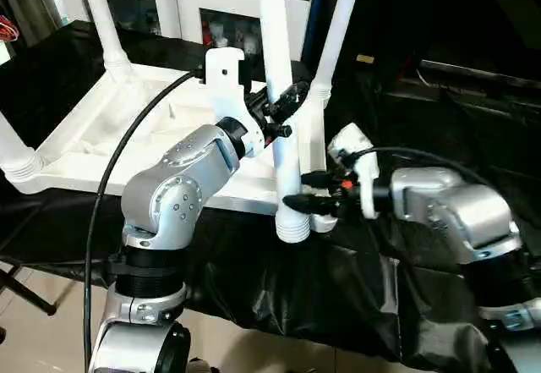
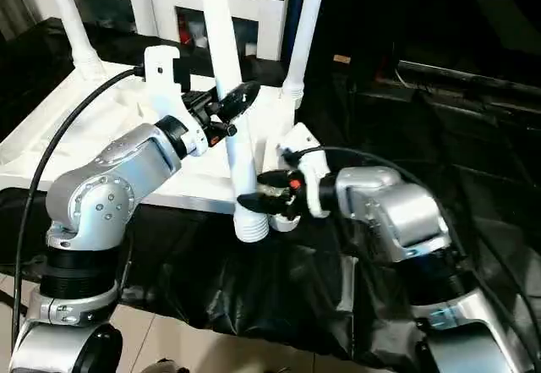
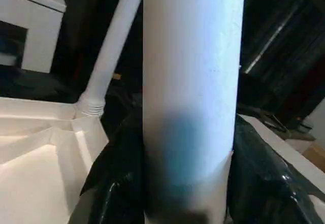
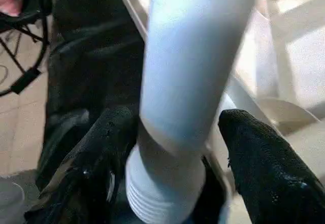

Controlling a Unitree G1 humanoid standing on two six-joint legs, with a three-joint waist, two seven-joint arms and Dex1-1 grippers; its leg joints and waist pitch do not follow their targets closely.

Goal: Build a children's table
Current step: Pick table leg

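Table leg (image 1: 283,136), upright and loose: left pincer (image 1: 281,112) grasps it mid-shaft; right pincer (image 1: 314,202) straddles its threaded end, released.

Head cameras looked down over both forearms at the loose leg (image 1: 286,149); both wrist cameras faced that leg at close range
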